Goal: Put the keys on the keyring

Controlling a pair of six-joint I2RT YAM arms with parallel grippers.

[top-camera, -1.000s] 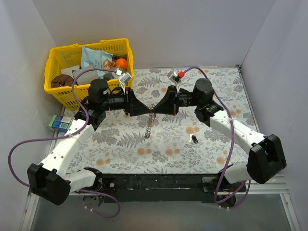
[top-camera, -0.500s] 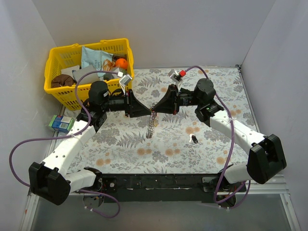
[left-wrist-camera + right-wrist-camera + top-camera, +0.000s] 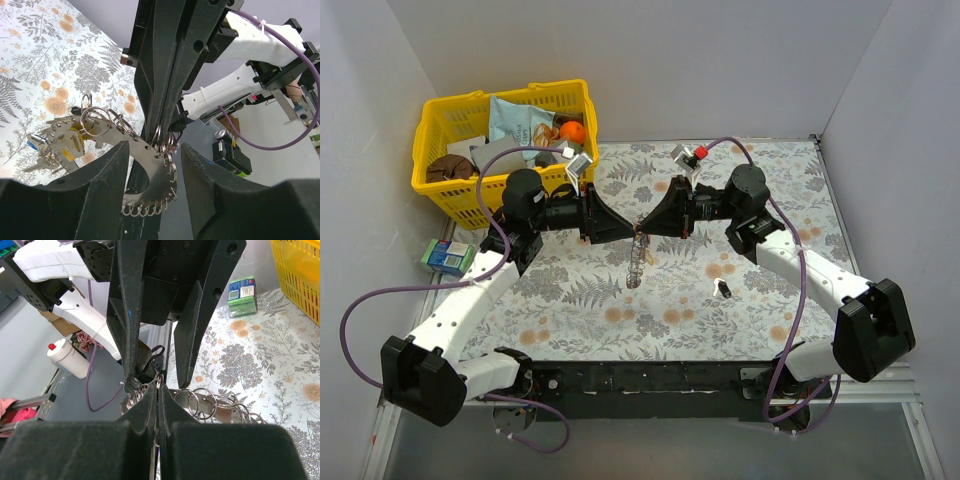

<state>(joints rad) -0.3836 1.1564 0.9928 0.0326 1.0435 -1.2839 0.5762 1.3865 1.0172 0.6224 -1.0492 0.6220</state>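
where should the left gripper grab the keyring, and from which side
Likely best: pinch the keyring on its flat plate, inside the fringe of rings, next to where the right gripper clamps it. Come from the left arm's side: that stretch sits between the open fingers of the left gripper.

**Overhead view.** Bright, even, diffuse light. The white walls [image 3: 650, 60] wash pale. My arms throw only soft, faint shadows on the table [image 3: 780, 190]. Sharp throughout, no glare.

**Left wrist view.** The fingers [image 3: 75, 200] of my left pincer [image 3: 155, 150] fill the lower edge: black, underlit, detail lost, soft from closeness. The keyring [image 3: 152, 167] is crisp, with a pale sheen on its silver. The room beyond the table edge is slightly soft.

**Right wrist view.** My right pincer [image 3: 157, 400] is a dark, blurred mass at the bottom. The basket [image 3: 300, 275] at the right edge shows saturated yellow. The background at left is hazy.
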